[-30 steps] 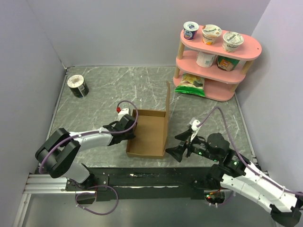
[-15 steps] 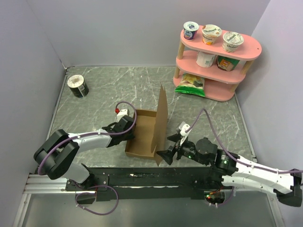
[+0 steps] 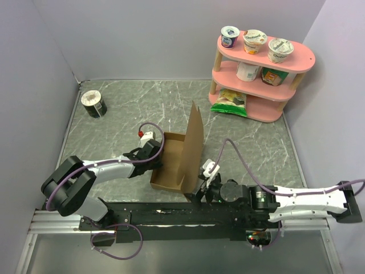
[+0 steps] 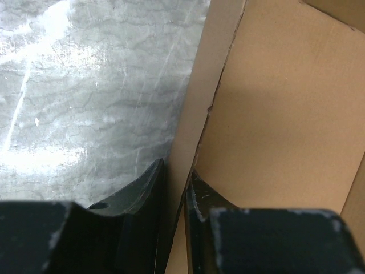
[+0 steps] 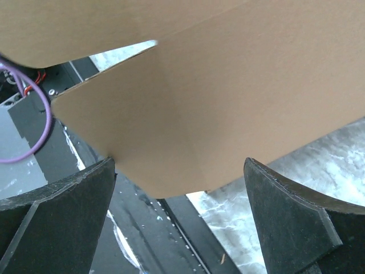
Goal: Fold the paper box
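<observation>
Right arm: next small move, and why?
Probably push the lid left, down over the box. It stands upright on the box's right edge, the open right gripper is just outside it, and the left gripper pinches the left wall as anchor.

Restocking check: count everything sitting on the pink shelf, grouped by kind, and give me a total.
Lidded cups: 3
White tub: 1
Printed carton: 1
Bag: 1
Total: 6

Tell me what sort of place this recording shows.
Likely a staged robot test cell: grey marble-patterned tabletop, plain lavender wall panels around it, and a pink tiered shelf stocked with yogurt cups.
</observation>
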`<action>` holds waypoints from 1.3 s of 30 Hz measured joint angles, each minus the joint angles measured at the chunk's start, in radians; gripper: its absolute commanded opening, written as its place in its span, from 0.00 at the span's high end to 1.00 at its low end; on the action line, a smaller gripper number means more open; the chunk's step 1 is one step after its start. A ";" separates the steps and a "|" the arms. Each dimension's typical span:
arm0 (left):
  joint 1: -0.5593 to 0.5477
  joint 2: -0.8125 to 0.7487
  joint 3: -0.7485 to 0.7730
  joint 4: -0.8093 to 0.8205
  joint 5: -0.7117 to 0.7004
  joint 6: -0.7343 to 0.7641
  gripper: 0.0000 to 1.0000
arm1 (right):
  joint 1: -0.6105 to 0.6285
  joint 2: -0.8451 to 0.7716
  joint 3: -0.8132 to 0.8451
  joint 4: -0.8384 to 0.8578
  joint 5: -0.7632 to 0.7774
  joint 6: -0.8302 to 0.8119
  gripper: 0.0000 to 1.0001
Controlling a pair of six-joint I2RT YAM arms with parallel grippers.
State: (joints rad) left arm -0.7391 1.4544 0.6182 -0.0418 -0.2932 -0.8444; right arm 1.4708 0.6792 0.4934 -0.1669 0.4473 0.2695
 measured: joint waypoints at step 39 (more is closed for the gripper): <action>0.185 -0.703 -0.063 0.125 0.282 0.354 0.04 | -0.437 -0.130 0.020 -0.079 -0.048 -0.214 0.78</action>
State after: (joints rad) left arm -0.5537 0.7517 0.5556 0.0830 -0.0116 -0.4904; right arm 1.0340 0.5488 0.5133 -0.2455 0.3992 0.0559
